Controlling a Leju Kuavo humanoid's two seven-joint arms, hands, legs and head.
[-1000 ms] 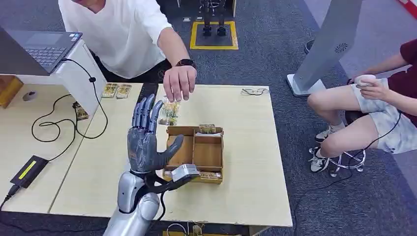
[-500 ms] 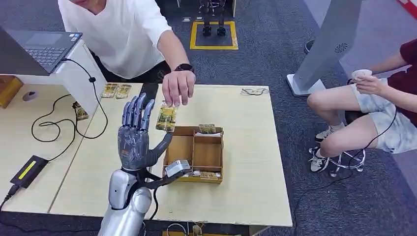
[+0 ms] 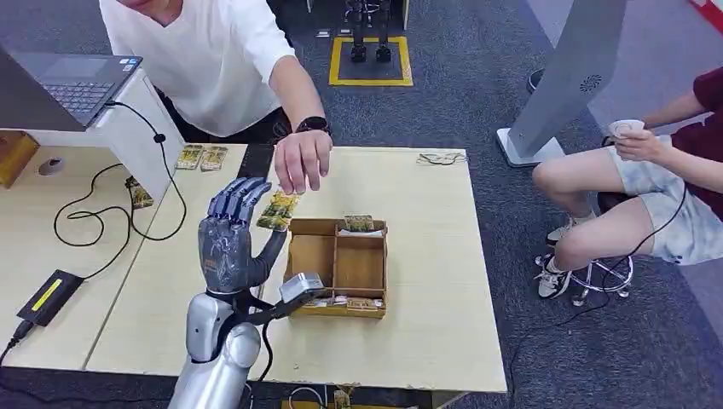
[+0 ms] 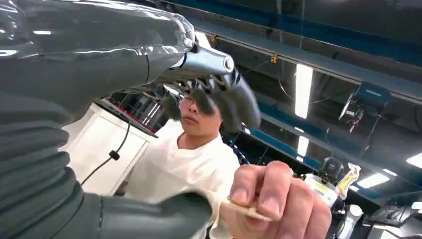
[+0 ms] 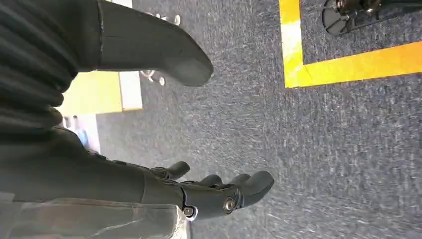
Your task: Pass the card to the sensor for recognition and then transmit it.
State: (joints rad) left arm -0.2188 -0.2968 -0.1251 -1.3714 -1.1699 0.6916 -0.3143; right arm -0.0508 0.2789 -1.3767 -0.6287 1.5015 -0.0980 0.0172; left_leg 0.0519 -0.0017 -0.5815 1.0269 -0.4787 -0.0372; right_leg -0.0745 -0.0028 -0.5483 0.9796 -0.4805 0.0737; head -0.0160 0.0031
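Person's hand (image 3: 300, 159) holds card (image 3: 278, 210) just past fingertips of L hand (image 3: 230, 239), raised w/ fingers curling, nothing gripped yet, R hand (image 5: 209, 191) hanging empty, fingers apart: handover step; next, I'd judge, pinch card, then take to sensor.

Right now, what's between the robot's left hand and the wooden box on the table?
In the head view, nothing but bare tabletop lies between the left robot hand and the wooden box; the card hangs above, in a person's hand.

Glossy grey plastic robot hand (image 3: 228, 243), matt pale wooden table (image 3: 426, 256), brown cardboard-like box (image 3: 338, 267), rough carpet (image 3: 477, 94).
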